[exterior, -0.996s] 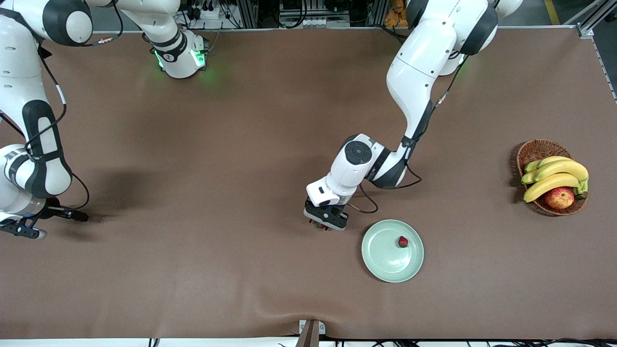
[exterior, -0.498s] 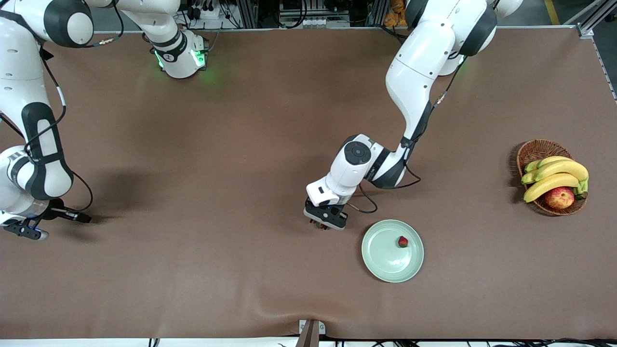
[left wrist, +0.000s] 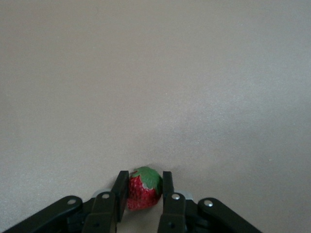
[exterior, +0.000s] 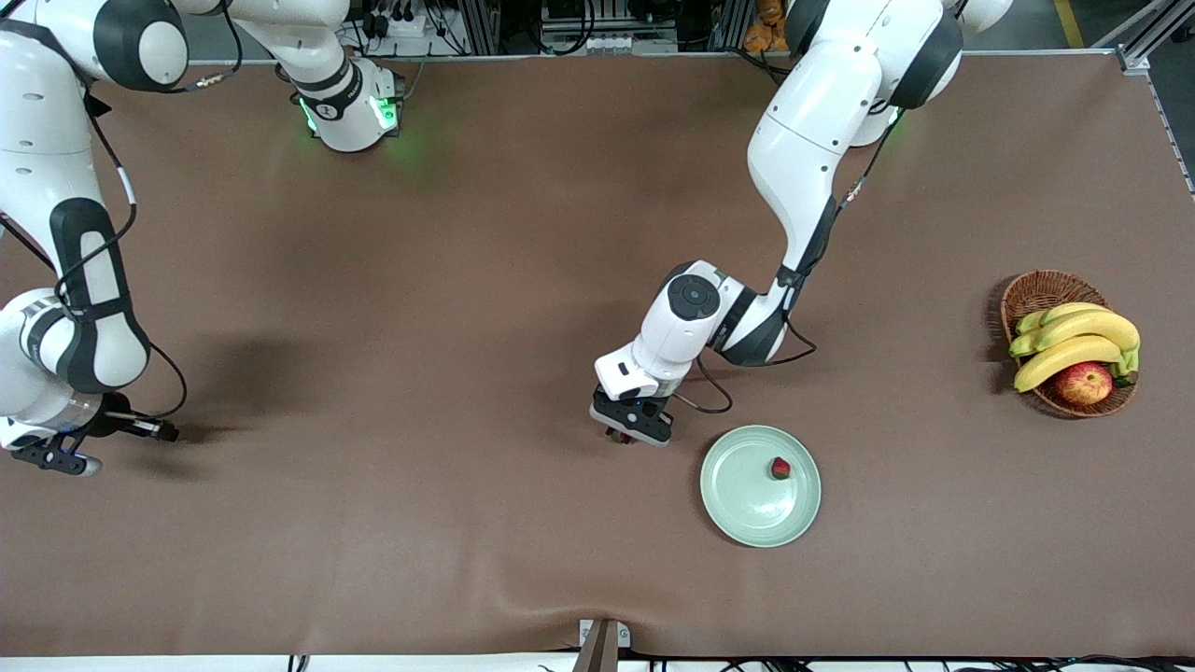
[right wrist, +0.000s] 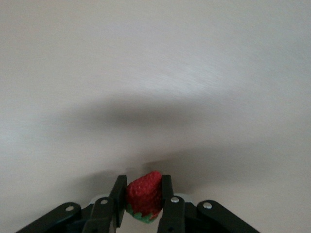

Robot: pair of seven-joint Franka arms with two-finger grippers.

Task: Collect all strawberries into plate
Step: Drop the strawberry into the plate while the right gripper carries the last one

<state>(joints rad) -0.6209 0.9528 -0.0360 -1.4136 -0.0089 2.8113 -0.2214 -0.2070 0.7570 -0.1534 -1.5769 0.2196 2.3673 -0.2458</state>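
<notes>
My left gripper is low over the table beside the pale green plate, toward the right arm's end of it. In the left wrist view the left gripper is shut on a strawberry with its green cap showing. One strawberry lies in the plate. My right gripper hangs low over the right arm's end of the table. In the right wrist view the right gripper is shut on another strawberry.
A wicker basket with bananas and an apple stands at the left arm's end of the table. A brown mat covers the table.
The right arm has shifted a little with its strawberry, toward the middle of the table. The left gripper has barely moved, staying beside the plate.
</notes>
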